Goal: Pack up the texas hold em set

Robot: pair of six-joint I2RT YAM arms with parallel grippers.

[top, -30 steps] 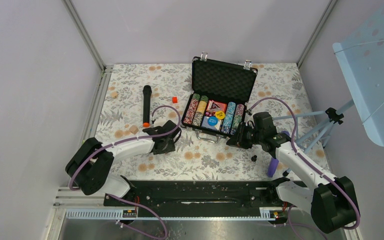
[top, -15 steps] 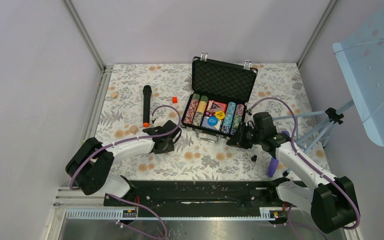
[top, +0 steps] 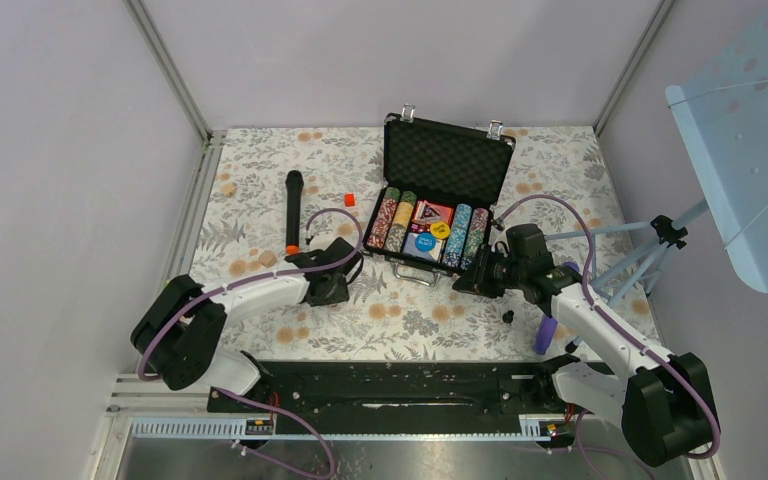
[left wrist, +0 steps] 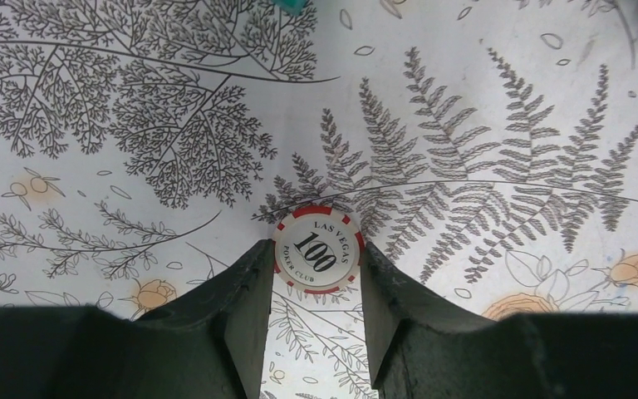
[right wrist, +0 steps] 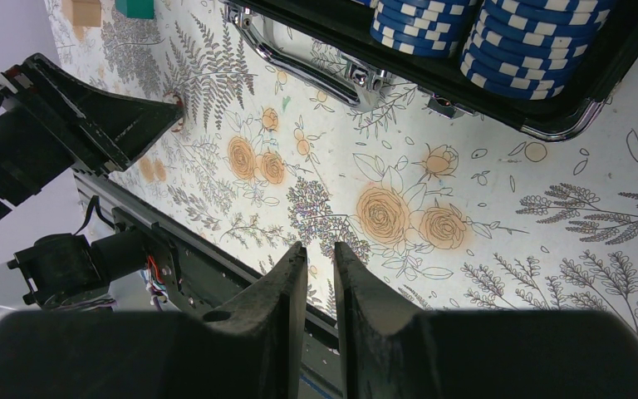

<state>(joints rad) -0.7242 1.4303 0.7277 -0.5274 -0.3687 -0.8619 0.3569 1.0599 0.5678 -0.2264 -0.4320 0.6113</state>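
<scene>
- Surface: floral table cover [top: 410, 320] inside plain pale walls, with 2 arms at its near edge.
- Loose item: 1 red-and-white 100 chip [left wrist: 316, 260], flat on the cover, outside the briefcase [top: 447, 160] near its near-left corner.
- Left gripper [left wrist: 316, 248]: your fingertips press both edges of that chip, and the hold looks shallow.
- Right gripper [right wrist: 320, 249]: jaws nearly together with a narrow gap and nothing held, just beside the case's near-right corner.
- Risk: pinched by its rim alone, the chip may squirt out or tip as you lift.
- Risk: a low approach may knock the packed chip rows [top: 390, 222].
- Container: the briefcase has its lid upright and is foam-lined. It holds 2 chip rows left, 2 right, and in the middle a card deck [top: 432, 212], a yellow button [top: 441, 230] and a blue button [top: 422, 242].
</scene>
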